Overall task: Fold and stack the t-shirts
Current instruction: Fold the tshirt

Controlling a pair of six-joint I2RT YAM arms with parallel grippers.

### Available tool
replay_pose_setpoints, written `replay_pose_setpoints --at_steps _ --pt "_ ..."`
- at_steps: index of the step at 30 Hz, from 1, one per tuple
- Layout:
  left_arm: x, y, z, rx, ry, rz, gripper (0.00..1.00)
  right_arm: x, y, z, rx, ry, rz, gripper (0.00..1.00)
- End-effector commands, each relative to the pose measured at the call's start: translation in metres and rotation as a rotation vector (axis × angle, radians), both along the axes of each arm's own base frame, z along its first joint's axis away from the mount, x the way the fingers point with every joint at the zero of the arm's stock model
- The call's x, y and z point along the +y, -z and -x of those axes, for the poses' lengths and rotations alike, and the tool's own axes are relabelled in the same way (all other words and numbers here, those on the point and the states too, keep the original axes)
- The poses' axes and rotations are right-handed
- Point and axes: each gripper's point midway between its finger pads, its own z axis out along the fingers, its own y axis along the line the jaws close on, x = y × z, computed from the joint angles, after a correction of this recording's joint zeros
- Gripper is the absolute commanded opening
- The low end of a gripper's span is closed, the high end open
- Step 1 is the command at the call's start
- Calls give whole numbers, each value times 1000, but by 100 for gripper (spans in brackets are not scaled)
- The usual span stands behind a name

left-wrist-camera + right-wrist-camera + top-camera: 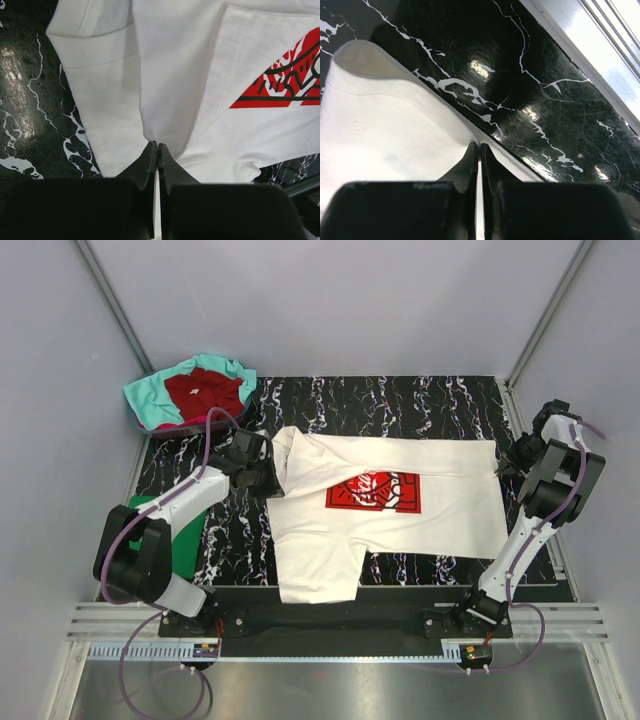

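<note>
White t-shirt (400, 525) (175, 75) (380, 130), red chest print (372, 492) facing up, spread on the black marbled mat (400, 400) with its far edge already turned over in a narrow strip. The left gripper (262, 472) (158, 146) is clamped on cloth at the collar end and the right gripper (503, 468) (480, 146) on the hem corner. By this view the first fold is underway: the folded stack has been started with the green shirt beneath the left arm, and the teal shirt (150, 400) and dark red shirt (200, 390), heaped at the far left corner, await folding.

Both arms (185, 495) are white with black joints, purple cables (206, 445) and black claws (157, 145).
</note>
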Motion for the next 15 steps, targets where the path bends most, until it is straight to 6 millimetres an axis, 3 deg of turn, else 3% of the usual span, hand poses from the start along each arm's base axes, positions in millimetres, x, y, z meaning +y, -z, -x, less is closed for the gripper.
replay_pose_setpoints --at_steps 1,9,12,13,15 --pt "-6 -26 -6 -80 0 50 0 -12 -6 -8 -24 7 39 5" --pt "-19 -21 -1 -57 36 103 1 -13 -5 -9 -22 7 40 6" --pt "-23 -31 -3 -103 74 117 38 -12 -6 -8 -17 6 43 15" --pt "-23 -44 -7 -151 81 115 58 -13 -9 -7 -15 8 43 21" --pt "-10 -59 -19 -239 78 34 69 -12 -22 -10 -43 21 55 37"
